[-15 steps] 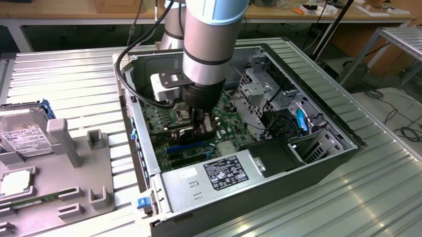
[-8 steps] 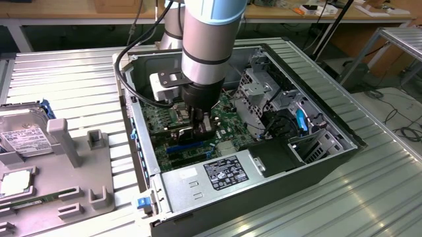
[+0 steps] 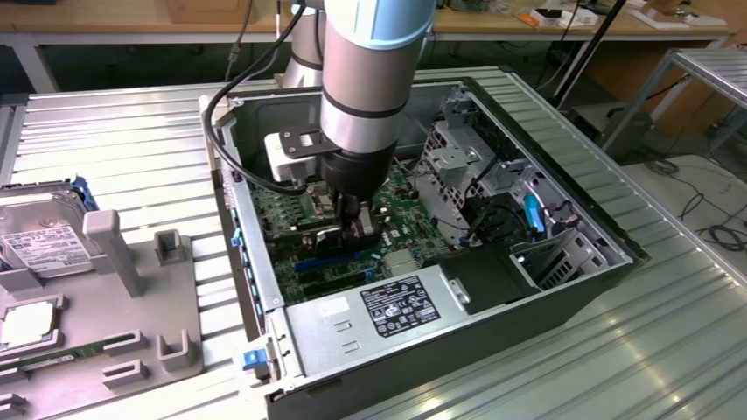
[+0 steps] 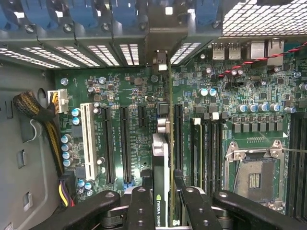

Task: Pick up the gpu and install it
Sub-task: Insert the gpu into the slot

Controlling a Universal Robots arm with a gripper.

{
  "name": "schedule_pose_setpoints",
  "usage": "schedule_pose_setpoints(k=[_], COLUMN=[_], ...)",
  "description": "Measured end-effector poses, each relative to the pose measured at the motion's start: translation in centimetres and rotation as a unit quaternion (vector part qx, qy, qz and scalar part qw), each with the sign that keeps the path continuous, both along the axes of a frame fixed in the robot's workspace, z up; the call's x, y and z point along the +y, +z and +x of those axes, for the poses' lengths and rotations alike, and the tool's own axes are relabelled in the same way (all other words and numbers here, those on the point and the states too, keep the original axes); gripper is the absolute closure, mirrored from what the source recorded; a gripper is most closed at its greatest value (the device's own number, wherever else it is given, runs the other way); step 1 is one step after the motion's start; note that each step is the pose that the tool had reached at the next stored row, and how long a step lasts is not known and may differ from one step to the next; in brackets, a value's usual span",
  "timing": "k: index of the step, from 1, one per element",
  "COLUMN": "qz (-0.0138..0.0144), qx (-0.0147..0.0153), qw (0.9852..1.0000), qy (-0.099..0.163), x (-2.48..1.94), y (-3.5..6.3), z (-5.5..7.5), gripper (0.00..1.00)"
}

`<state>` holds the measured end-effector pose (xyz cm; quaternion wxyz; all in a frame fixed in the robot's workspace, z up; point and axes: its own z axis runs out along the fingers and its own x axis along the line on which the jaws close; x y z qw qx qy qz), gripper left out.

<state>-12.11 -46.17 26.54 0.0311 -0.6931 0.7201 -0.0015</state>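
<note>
While the gripper (image 4: 163,201) pinches the gpu (image 4: 162,158) edge-on between its fingers (image 4: 139,206), the card hangs directly below it inside the computer case (image 3: 561,219), long axis parallel to the motherboard (image 4: 230,96) slots (image 4: 123,143), just above them.

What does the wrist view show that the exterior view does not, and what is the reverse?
Wrist view alone: the white expansion slot and the gpu seen edge-on in the claw, above the board.

Exterior view alone: the arm, the power supply, a hard drive on the grey fixture.

Both: the green motherboard inside the open case.
</note>
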Motion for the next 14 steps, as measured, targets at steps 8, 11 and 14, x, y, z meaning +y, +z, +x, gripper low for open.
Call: schedule_pose_setpoints(k=[8, 11, 14], qz=[0.0000, 0.0000, 0.0000], qx=[0.0000, -0.0001, -0.0001], qw=[1.0000, 1.0000, 1.0000], qy=[0.000, 0.000, 0.000], x=[0.00, 0.00, 0.00], y=[-0.06, -0.06, -0.02], z=[0.00, 0.00, -0.01], gripper=[0.73, 0.73, 0.73])
